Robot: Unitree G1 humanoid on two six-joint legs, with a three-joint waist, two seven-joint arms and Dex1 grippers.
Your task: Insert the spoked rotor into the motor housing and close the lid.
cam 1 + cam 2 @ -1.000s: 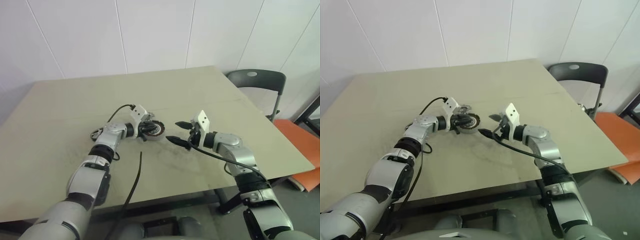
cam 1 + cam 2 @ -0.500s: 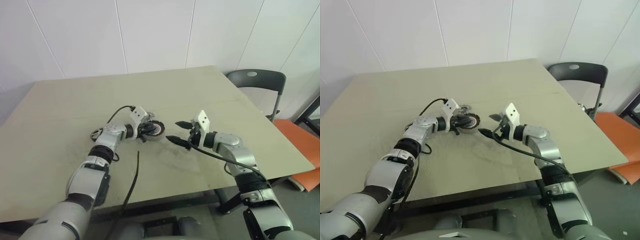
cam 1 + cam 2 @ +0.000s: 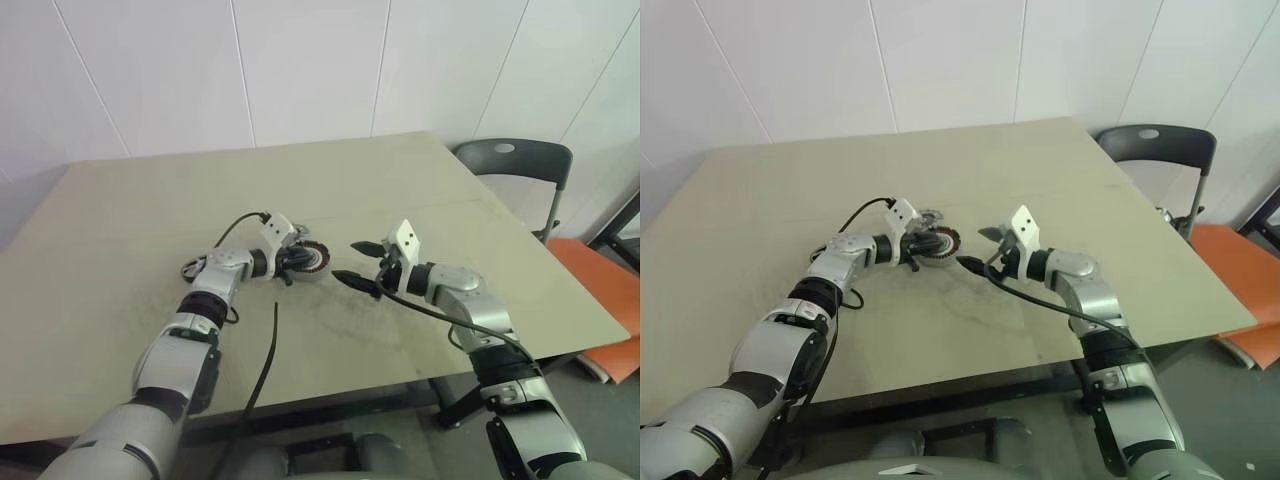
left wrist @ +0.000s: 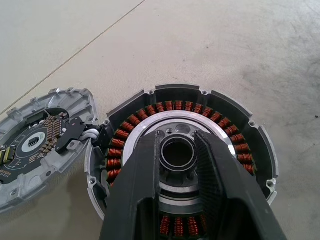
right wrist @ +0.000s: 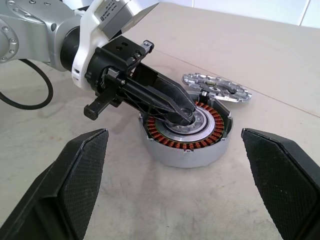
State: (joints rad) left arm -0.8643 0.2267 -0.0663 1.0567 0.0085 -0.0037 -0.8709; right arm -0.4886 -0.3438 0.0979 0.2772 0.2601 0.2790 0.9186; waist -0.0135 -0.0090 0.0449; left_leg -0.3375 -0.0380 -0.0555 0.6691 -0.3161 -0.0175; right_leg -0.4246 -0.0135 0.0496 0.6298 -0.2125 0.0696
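The left gripper [image 4: 177, 150] grips the ring at the housing's centre; press squarely. The right gripper [image 5: 175, 185], released, waits at four o'clock.

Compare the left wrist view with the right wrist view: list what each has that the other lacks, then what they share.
Left wrist view alone: the circuit board inside the lid, seen up close.
Right wrist view alone: the right hand, open wide, and the left arm.
Both: the motor housing with its copper windings, the lid beside it, the left hand over its centre, the table.
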